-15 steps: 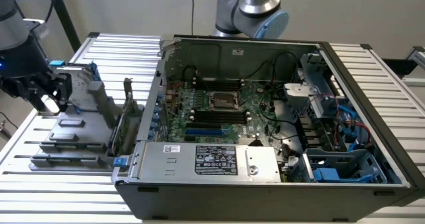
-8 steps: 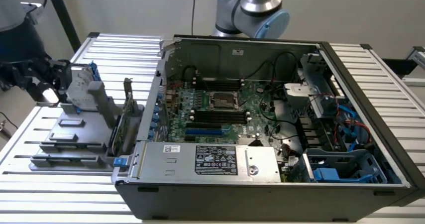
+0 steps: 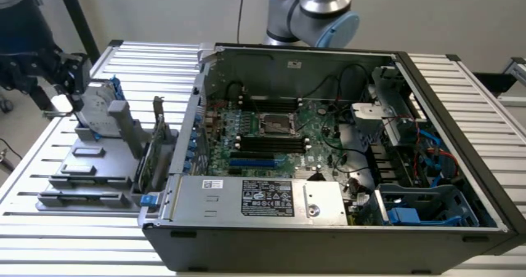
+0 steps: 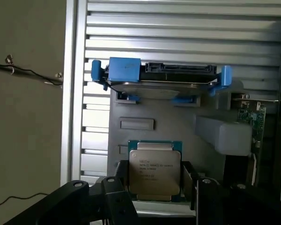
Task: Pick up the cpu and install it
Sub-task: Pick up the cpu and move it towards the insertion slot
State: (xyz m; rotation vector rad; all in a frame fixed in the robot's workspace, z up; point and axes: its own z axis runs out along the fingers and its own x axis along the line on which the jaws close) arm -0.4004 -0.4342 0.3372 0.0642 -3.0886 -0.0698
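Note:
The cpu (image 4: 154, 172), a flat square chip with a silver-grey top and a thin green-pale rim, sits between my two black fingers (image 4: 122, 182). One finger presses on each of its side edges. My gripper (image 4: 155, 187) is shut on it, above the grey parts holder (image 4: 178, 123). In the exterior view my gripper (image 3: 61, 102) hangs over the holder (image 3: 90, 178) at the exterior view's left, with the pale chip at its tip. The square socket frame (image 3: 275, 124) lies on the motherboard inside the open computer case (image 3: 395, 56).
A silver hard drive in a blue frame (image 4: 159, 83) stands on edge in the holder beside my gripper (image 3: 97, 108). An expansion card (image 3: 156, 146) stands upright between holder and case. The slatted white table (image 3: 469, 98) surrounds everything. Cables and drive bays crowd the case's right side.

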